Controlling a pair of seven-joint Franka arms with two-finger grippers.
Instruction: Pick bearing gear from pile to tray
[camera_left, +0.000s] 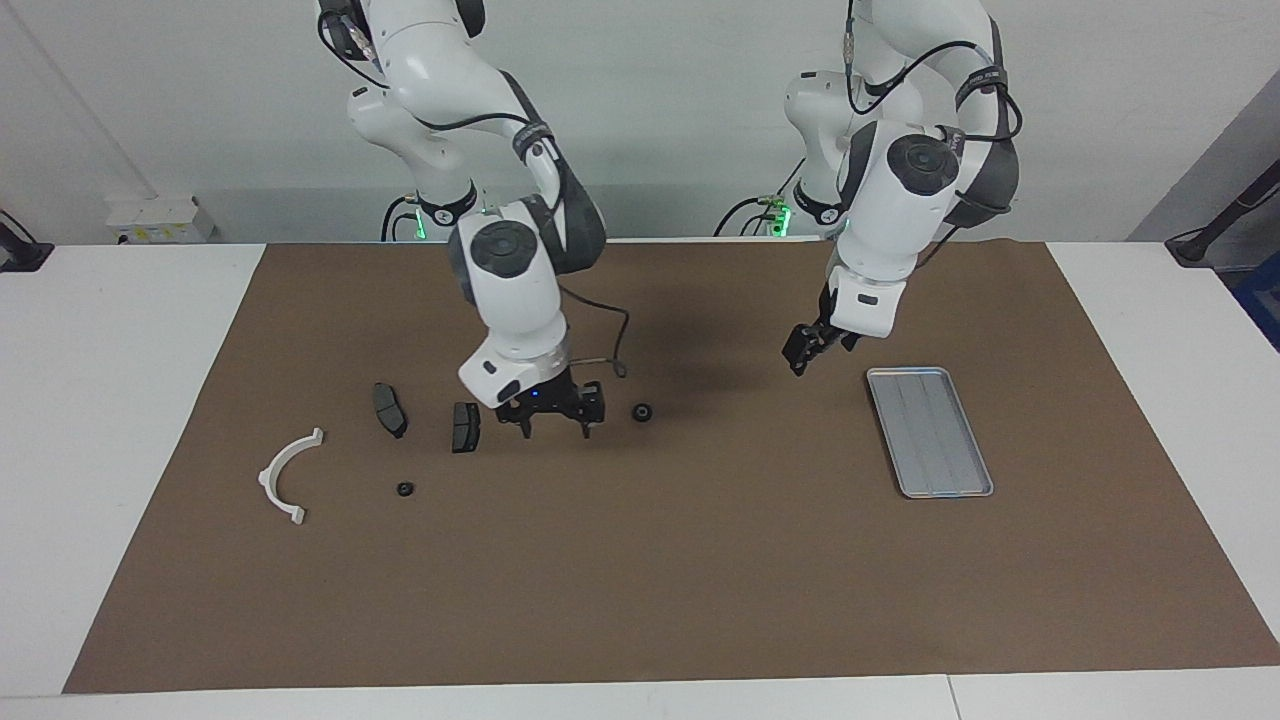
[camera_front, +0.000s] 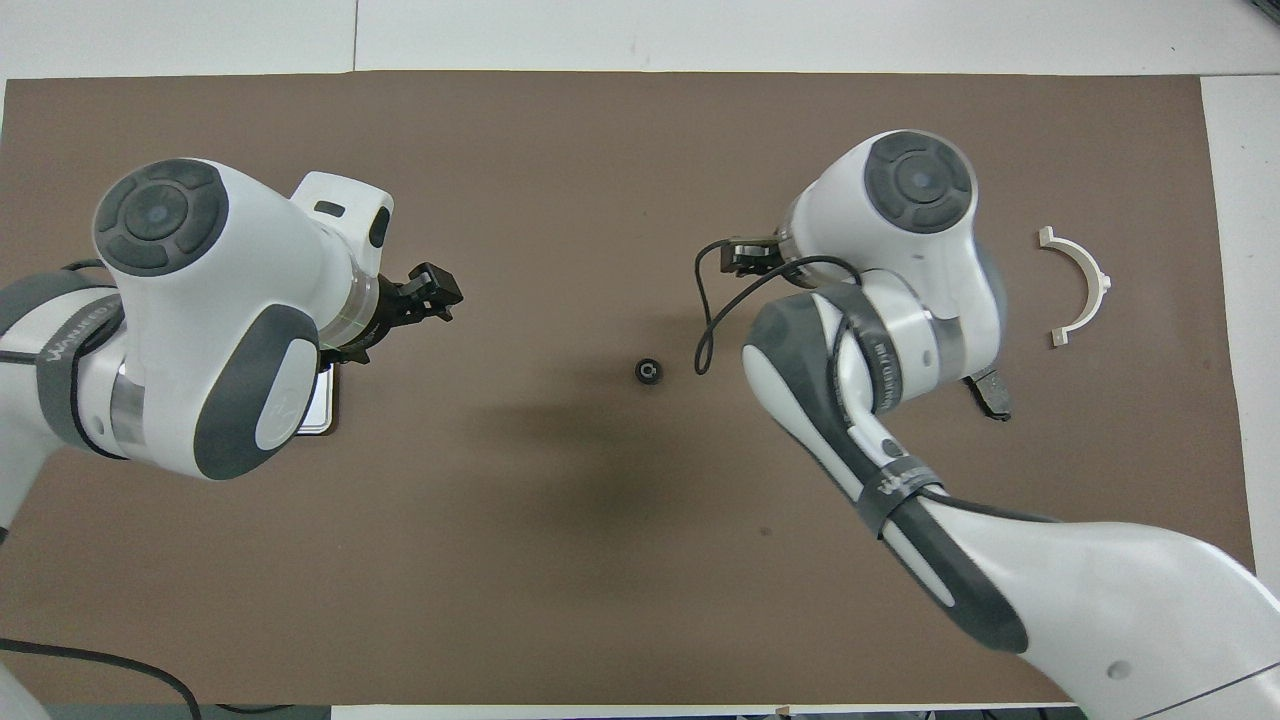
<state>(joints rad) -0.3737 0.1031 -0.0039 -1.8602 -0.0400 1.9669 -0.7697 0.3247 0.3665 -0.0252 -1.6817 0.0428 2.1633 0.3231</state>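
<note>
Your biggest risk sits in the middle of the brown mat (camera_left: 640, 580): 1 small black bearing gear (camera_left: 641, 411) lies alone there, roughly halfway between the pile and the tray (camera_left: 929, 431), in neither hand. It is small and round, so a glancing touch could send it rolling, and a pinch that lands off centre could squirt it out sideways. Judged from here, it wants a straight descent over its middle.

The right hand (camera_left: 553, 417) hangs well above the mat just beside that gear, on the pile's side of it, with its fingers spread and nothing between them. If you swing it across at this height, its fingers would pass above the gear and the dark grey plate (camera_left: 465, 426) just beside it.

The left hand (camera_left: 801, 358) is up over the mat between the gear and the tray, nearer the tray; its fingers look released and empty. With both arms close to the gear, you could bring them into each other's way.

A second black ring (camera_left: 404, 489) lies in the pile near the white half-ring bracket (camera_left: 287, 476), with the other dark plate (camera_left: 389, 409) close by.

The tray rests on the counter toward the left arm's end. It holds nothing: 0 parts on its grooved floor.
</note>
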